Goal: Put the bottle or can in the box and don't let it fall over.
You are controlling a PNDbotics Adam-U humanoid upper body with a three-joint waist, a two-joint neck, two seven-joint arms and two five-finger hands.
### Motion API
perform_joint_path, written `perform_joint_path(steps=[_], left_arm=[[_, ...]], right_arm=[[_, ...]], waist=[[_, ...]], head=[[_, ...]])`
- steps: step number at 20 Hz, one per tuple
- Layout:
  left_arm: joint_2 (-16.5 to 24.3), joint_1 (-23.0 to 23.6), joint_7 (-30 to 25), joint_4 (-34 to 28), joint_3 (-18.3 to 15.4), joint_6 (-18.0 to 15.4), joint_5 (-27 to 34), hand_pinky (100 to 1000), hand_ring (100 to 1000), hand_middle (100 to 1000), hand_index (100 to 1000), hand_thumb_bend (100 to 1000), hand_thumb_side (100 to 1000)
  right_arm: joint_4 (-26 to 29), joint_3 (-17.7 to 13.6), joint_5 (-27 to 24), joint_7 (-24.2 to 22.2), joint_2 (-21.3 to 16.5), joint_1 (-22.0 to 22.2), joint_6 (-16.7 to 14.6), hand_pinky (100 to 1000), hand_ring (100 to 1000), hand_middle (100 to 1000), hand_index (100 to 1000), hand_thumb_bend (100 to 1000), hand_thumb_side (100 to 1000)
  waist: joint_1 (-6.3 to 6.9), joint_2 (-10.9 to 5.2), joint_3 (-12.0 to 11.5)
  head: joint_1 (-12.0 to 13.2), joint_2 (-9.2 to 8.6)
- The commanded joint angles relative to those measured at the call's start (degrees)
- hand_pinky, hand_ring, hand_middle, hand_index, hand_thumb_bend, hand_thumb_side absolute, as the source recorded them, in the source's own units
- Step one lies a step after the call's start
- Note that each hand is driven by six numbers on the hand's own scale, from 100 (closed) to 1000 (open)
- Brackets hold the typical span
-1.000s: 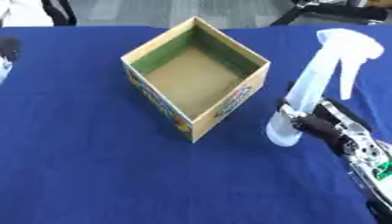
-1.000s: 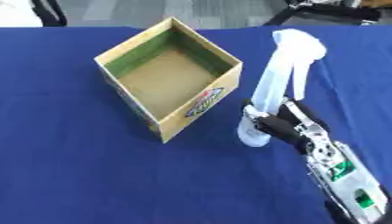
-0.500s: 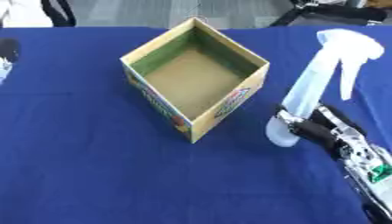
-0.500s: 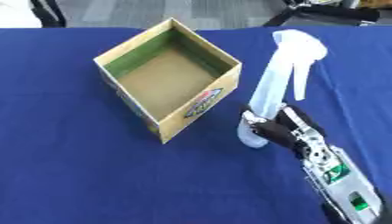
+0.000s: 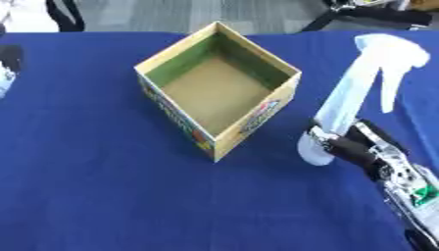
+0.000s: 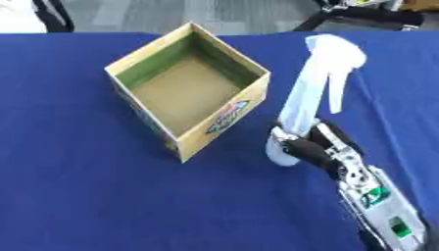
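The spray bottle [image 5: 352, 105] looks like thin, pale plastic, so it is probably light, stiff enough to take a squeeze, and rather smooth to the touch. It is tall and narrow with a heavy-looking trigger head at the top, which should make it tippy; the sensible place to hold it is low on the body, below the neck, where the right hand [image 6: 310, 149] has it now. That hand's fingers are curled round the lower body of the bottle, just above its rounded base.

The bottle is whitish and slightly see-through, with a white nozzle head and a trigger hanging down on its right side. It stands on the blue bench [image 5: 94, 186], leaning a little to the right, just to the right of the box [image 5: 219, 93] and apart from it.

The box is open-topped cardboard, green inside its walls with a brown floor, printed on its near faces. The left hand is only partly seen, at the left edge.
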State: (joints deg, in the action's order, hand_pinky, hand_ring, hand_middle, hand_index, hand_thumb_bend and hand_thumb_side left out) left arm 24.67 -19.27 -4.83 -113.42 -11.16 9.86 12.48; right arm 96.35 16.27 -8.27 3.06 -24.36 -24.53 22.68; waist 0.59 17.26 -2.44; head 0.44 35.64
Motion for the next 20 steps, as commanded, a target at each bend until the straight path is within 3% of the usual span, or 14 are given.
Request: perform_joint_path(steps=[1,3,8,11,18,20], left_arm=[[0.92,-0.69,-0.24,-1.17,-0.25,-0.14,0.2,1000,1000,1000,941,301,237],[0.92,-0.68,-0.26,-1.17,-0.22,-0.11,0.17,1000,1000,1000,941,290,239],[0.91,-0.69,-0.16,-1.17,-0.25,-0.05,0.2,1000,1000,1000,939,281,240],[0.91,-0.7,-0.14,-1.17,-0.28,-0.07,0.21,1000,1000,1000,939,281,237],[0.88,-0.66,-0.09,-1.17,-0.34,-0.11,0.16,1000,1000,1000,939,281,238],[0.86,-0.67,-0.1,-1.17,-0.33,-0.1,0.15,1000,1000,1000,939,280,237]], right_arm=[[-1.19,-0.23,-0.46,0.34,-0.39,0.07,0.54,1000,1000,1000,1000,100,320],[-1.19,-0.19,-1.34,0.68,-0.35,0.04,0.57,1000,1000,1000,1000,100,326],[-1.03,-0.19,-2.53,1.88,-0.38,0.05,0.6,1000,1000,1000,1000,100,218],[-1.12,-0.19,-3.19,2.8,-0.23,0.12,0.72,1000,1000,1000,1000,100,216],[-1.64,-0.23,-6.33,4.87,0.06,0.1,0.88,1000,1000,1000,963,100,403],[-1.84,-0.26,-7.45,6.12,0.08,0.04,1.03,1000,1000,1000,942,100,403]], waist=[[0.22,-0.59,0.04],[0.22,-0.57,0.05],[0.26,-0.54,0.11],[0.3,-0.54,0.15],[0.38,-0.47,0.2],[0.41,-0.45,0.2]], head=[[-0.01,-0.67],[-0.02,-0.64],[0.0,-0.54],[0.03,-0.34],[0.1,0.23],[0.09,0.28]])
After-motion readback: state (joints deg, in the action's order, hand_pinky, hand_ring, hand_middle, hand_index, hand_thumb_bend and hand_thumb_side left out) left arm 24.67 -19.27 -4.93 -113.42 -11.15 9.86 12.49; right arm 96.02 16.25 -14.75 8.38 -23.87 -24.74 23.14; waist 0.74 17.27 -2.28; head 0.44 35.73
